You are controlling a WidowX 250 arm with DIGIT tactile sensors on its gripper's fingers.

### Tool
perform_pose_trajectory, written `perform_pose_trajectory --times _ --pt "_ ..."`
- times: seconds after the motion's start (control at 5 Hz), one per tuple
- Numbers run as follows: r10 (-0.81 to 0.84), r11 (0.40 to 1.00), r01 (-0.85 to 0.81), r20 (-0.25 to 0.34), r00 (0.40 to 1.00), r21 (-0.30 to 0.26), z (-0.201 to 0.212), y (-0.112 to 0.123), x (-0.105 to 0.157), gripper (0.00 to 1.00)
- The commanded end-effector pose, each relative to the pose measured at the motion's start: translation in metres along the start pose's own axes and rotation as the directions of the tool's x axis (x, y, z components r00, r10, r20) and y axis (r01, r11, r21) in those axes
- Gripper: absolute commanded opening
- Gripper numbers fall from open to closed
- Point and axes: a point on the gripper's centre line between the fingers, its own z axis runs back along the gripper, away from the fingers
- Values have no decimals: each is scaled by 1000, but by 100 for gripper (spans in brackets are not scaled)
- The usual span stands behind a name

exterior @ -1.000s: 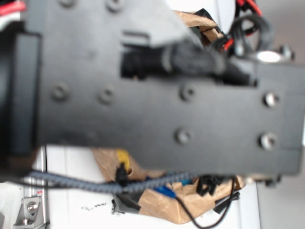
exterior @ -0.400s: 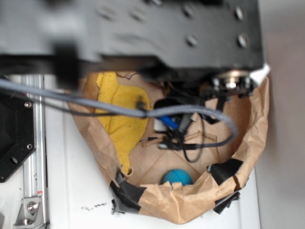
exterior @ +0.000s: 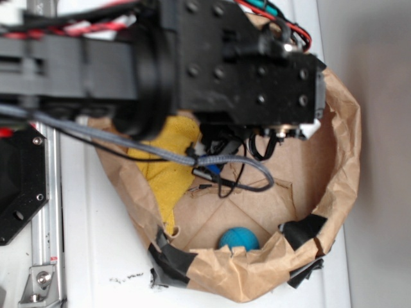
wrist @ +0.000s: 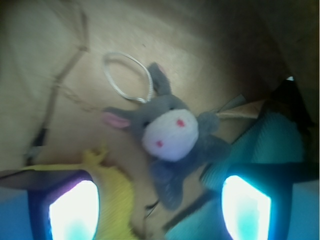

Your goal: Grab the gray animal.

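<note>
Inside the brown paper-lined bowl [exterior: 343, 147], seen from the exterior view: mostly black arm housing [exterior: 237, 70] covering the upper half, with red wires [exterior: 96, 29] and a gray braided cable [exterior: 115, 138] trailing across the left. Beneath the arm, a yellow cloth [exterior: 168, 170] draped against the left wall of the bowl. Near the bottom rim, a blue ball [exterior: 239, 239], well apart from the cloth. Along the lower rim, strips of black tape [exterior: 172, 258]. No sight of the gray animal from this angle, hidden under the arm.

From the wrist view: the gray animal [wrist: 170, 142] lying on the brown floor, pale face up, red nostrils showing, one pink-lined ear out to the left, another ear pointing up. Touching its head, a whitish cord loop [wrist: 127, 75] resting flat on the paper. Just beside its lower left, the yellow cloth [wrist: 112, 187], its edge close to the plush body. At the right, a teal surface [wrist: 272, 145], too blurred to identify.

Gripper [wrist: 160, 210] spread wide, fingers [wrist: 75, 210] glowing at the lower corners, nothing clamped between them. Gray animal positioned between the two fingers but above them in the picture, no contact visible. Height over the plush impossible to judge.
</note>
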Motion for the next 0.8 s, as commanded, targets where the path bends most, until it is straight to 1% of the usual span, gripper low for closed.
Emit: perform_pose_trajectory --times 0.0,0.2,0.4,0.6 --pt "-14 1000 14 -63 998 4 -46 6 21 100" --pt "16 1000 -16 -87 996 -4 -53 1 18 48" --pt "58 998 -55 -72 996 36 -33 2 11 0" --pt "118 993 -117 -59 991 16 9 2 5 0"
